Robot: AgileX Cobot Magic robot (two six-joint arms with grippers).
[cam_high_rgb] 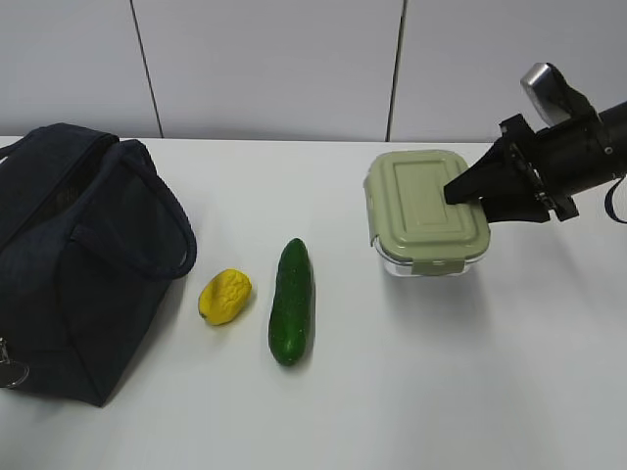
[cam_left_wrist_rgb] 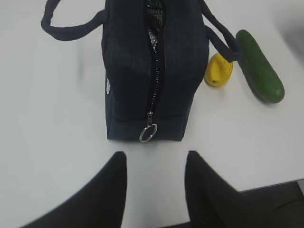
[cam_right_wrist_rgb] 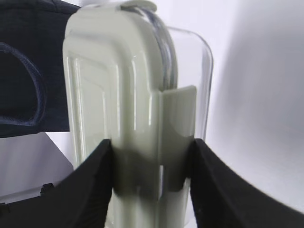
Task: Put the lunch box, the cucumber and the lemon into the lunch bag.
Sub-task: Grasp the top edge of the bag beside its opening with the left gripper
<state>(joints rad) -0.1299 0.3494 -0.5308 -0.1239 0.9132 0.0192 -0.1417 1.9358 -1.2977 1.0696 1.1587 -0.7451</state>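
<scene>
Where right gripper (cam_right_wrist_rgb: pixel 152 175) clamps lunch box (cam_high_rgb: pixel 428 211) edge

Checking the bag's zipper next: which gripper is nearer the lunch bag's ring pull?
Left. The left gripper hovers just short of the ring pull at the lunch bag end. The right gripper is across the table, clamped on the lunch box.

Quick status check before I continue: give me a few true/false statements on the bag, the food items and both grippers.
1. The right gripper is closed on the lunch box. True.
2. The lemon is inside the lunch bag. False: it lies on the table between bag and cucumber.
3. The left gripper holds the zipper ring. False: it is open, short of the ring.
4. The cucumber lies on the table. True.
</scene>
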